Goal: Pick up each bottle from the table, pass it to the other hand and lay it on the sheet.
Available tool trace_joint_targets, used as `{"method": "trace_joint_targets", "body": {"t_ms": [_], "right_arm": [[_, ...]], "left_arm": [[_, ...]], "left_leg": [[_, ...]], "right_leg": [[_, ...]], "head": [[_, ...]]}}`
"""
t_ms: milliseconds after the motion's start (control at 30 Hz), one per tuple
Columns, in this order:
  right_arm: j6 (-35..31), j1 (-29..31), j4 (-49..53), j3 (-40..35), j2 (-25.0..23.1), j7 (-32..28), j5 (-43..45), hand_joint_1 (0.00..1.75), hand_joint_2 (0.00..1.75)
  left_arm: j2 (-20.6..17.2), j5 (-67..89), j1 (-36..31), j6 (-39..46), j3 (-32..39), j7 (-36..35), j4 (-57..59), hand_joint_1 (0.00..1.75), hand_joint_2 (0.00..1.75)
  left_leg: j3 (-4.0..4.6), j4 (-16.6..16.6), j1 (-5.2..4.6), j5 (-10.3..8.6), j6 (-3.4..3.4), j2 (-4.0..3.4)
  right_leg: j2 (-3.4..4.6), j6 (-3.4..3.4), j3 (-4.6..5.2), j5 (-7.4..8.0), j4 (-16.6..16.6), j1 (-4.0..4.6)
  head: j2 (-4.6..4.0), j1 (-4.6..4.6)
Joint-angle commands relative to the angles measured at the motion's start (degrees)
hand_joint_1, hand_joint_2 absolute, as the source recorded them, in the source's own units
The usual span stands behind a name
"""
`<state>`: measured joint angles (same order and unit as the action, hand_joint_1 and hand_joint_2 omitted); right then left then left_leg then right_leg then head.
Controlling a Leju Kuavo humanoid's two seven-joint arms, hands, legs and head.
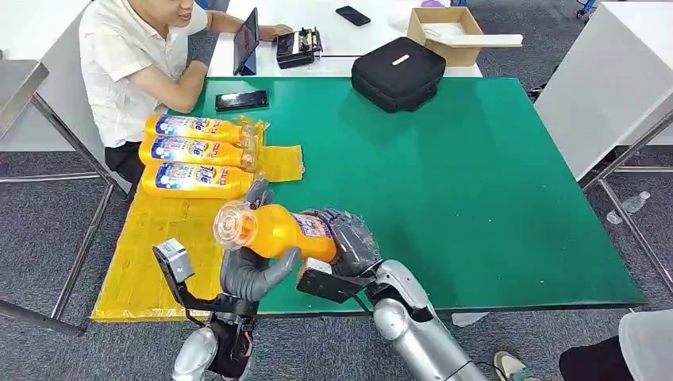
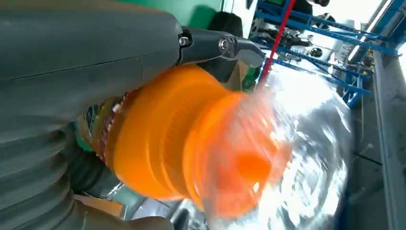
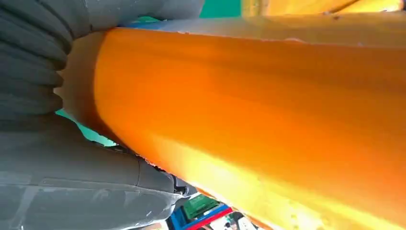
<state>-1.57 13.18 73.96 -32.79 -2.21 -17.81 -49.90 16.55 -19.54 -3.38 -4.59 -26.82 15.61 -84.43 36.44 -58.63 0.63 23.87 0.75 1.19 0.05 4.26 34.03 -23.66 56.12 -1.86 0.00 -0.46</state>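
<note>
Three bottles (image 1: 194,153) are already laid on the yellow sheet (image 1: 151,254), while a fourth bottle (image 1: 274,230) is gripped mid-handover by both the left hand (image 1: 250,270) and right hand (image 1: 349,242) above the counter (image 1: 444,182).

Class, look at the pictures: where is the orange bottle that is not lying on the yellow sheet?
In the head view the orange bottle is held between both hands, left hand and right hand, above the table's near edge beside the yellow sheet.

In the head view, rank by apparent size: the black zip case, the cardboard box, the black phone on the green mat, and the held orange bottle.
1. Held orange bottle
2. Black zip case
3. Open cardboard box
4. Black phone
</note>
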Motion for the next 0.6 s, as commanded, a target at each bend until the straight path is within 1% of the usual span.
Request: {"method": "trace_joint_targets", "body": {"t_ms": [33, 67, 167, 267, 367, 400, 433, 467, 500, 533, 567, 600], "right_arm": [[1.2, 5.4, -5.3, -0.7, -1.5, -1.3, 1.3, 1.75, 1.75], [1.1, 5.5, -5.5, -0.6, -1.6, -1.4, 1.4, 1.75, 1.75], [1.1, 5.7, -5.4, -0.6, -1.6, -1.9, 1.9, 1.75, 1.75], [1.2, 5.5, -5.1, -0.4, -1.6, -1.9, 2.2, 1.75, 1.75], [2.3, 4.9, -5.0, 0.6, -2.0, -2.6, 4.7, 1.73, 1.75], [2.5, 4.7, -5.1, 0.9, -2.0, -2.9, 5.6, 1.57, 1.75], [2.6, 4.7, -5.2, 1.0, -2.0, -3.0, 5.9, 1.48, 1.75], [2.7, 4.7, -5.3, 1.0, -1.9, -3.0, 6.0, 1.33, 1.75], [2.9, 4.6, -5.4, 1.5, -2.0, -3.1, 6.8, 0.84, 1.75], [3.0, 4.7, -5.7, 1.4, -2.0, -3.1, 7.0, 0.52, 1.75], [3.8, 4.6, -6.1, 1.6, -2.0, -3.3, 7.9, 1.38, 1.75], [4.1, 4.7, -6.6, 1.6, -2.0, -3.4, 8.3, 1.73, 1.75]], "left_arm": [[3.4, -3.9, -3.4, -3.1, -3.6, 0.3, 4.9, 1.54, 1.75], [3.4, -3.7, -3.6, -3.2, -3.8, 0.7, 5.0, 1.75, 1.75], [3.5, -3.5, -4.1, -3.7, -4.4, 1.1, 5.3, 1.75, 1.75], [3.4, -1.9, -4.1, -3.3, -4.8, 3.1, 4.7, 1.75, 1.75], [3.5, -1.0, -4.0, -2.8, -4.9, 4.0, 4.0, 1.75, 1.75], [3.5, -0.6, -4.1, -2.6, -5.0, 4.4, 3.9, 1.75, 1.75], [3.4, -0.1, -4.1, -2.5, -5.2, 4.9, 3.8, 1.75, 1.75], [3.5, 0.2, -4.1, -2.4, -5.3, 5.1, 3.8, 1.75, 1.75], [3.5, 0.4, -4.1, -2.4, -5.3, 5.4, 3.7, 1.75, 1.75], [3.5, 0.5, -3.9, -2.2, -5.2, 5.7, 3.4, 1.75, 1.75], [3.5, 0.5, -3.8, -2.2, -5.2, 5.7, 3.2, 1.75, 1.75], [3.5, 0.7, -3.8, -2.1, -5.1, 6.4, 3.0, 1.75, 1.75]], "left_leg": [[-0.25, -0.1, 0.08, 0.15, 0.01, -0.12], [-0.07, 0.0, 0.04, 0.04, 0.01, -0.02], [-0.18, -0.1, 0.06, 0.1, 0.02, -0.08], [-0.12, -0.1, 0.05, 0.07, 0.01, -0.01], [-0.11, -0.1, 0.05, 0.07, 0.0, 0.0], [-0.18, -0.1, 0.07, 0.12, 0.0, -0.04], [-0.11, -0.1, 0.05, 0.07, 0.01, 0.02], [-0.08, -0.1, 0.04, 0.06, 0.01, 0.02], [-0.12, -0.1, 0.04, 0.07, 0.01, 0.0], [-0.24, -0.1, 0.06, 0.14, 0.01, -0.04], [-0.17, -0.1, 0.06, 0.1, 0.01, -0.01], [-0.14, -0.1, 0.05, 0.08, 0.01, 0.0]], "right_leg": [[-0.02, -0.31, -0.29, -0.11, 0.0, 0.14], [-0.06, -0.15, -0.09, -0.04, 0.0, 0.07], [-0.03, -0.24, -0.22, -0.07, 0.0, 0.11], [-0.08, -0.19, -0.17, -0.07, 0.0, 0.09], [-0.08, -0.18, -0.15, -0.08, 0.0, 0.08], [-0.07, -0.24, -0.23, -0.11, 0.0, 0.12], [-0.1, -0.19, -0.16, -0.08, 0.0, 0.09], [-0.09, -0.16, -0.12, -0.07, 0.0, 0.08], [-0.09, -0.18, -0.16, -0.08, 0.0, 0.08], [-0.08, -0.26, -0.29, -0.13, 0.0, 0.11], [-0.09, -0.21, -0.22, -0.09, 0.0, 0.1], [-0.09, -0.19, -0.18, -0.08, 0.0, 0.09]], "head": [[0.0, -0.02], [0.0, 0.0], [0.0, 0.0], [0.0, 0.02], [0.0, 0.0], [0.0, 0.02], [0.0, 0.0], [0.0, 0.02], [0.0, 0.0], [0.0, 0.0], [0.0, 0.0], [0.0, 0.0]]}}
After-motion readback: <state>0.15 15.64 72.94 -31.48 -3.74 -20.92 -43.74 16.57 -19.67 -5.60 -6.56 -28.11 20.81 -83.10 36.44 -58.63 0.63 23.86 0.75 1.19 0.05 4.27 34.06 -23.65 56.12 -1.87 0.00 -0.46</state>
